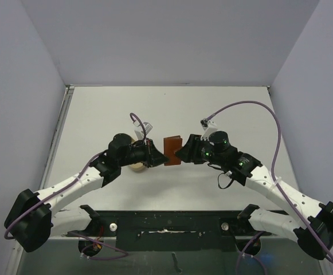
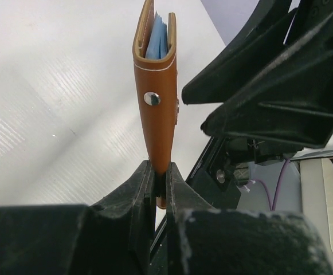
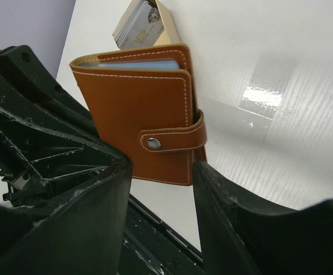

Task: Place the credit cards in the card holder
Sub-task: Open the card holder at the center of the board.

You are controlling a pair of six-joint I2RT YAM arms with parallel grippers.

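Above the middle of the table [image 1: 223, 109], the card holder [image 1: 172, 150] is held up between the two arms. The left gripper [image 2: 160, 175] is clamped on its lower edge and holds it upright. A pale blue card [image 2: 155, 37] shows inside the top, and the tab is snapped over the metal stud [image 3: 153, 143]. The right gripper [image 3: 161, 172] has its fingers spread, with the wallet's near edge in the gap. Behind it, a grey card [image 3: 136, 26] stands in a tan tray [image 3: 167, 28]. Its gold lettering looks like "VIP" but is too small to be sure.
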